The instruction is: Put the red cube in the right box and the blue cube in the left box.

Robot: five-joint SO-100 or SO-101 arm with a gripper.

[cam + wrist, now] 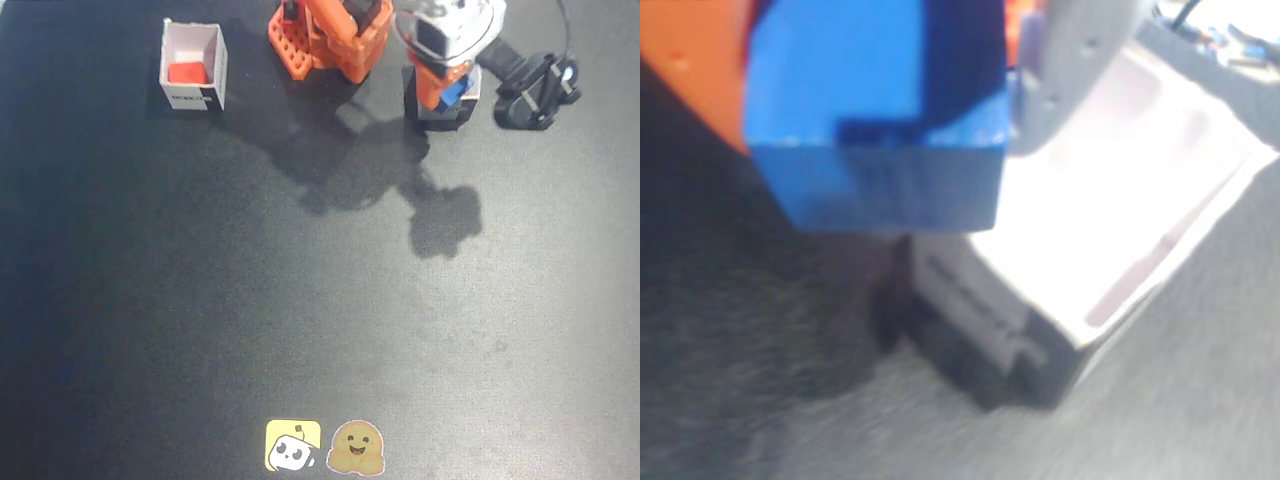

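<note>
The red cube [187, 72] lies inside the white box [213, 55] at the upper left of the fixed view. My gripper [450, 92] is shut on the blue cube [455, 92] and holds it just above the other white box [470, 104] at the upper right. In the wrist view the blue cube [880, 120] fills the upper left, held between the orange finger [690, 60] and the grey finger [1070, 70]. The open white box [1140, 190] lies below and to the right of it.
The arm's orange base [330, 35] stands at the top middle. A black clamp-like object [540, 90] with a cable sits right of the right-hand box. Two stickers [325, 447] lie at the mat's front edge. The dark mat [300, 300] spreads across the middle.
</note>
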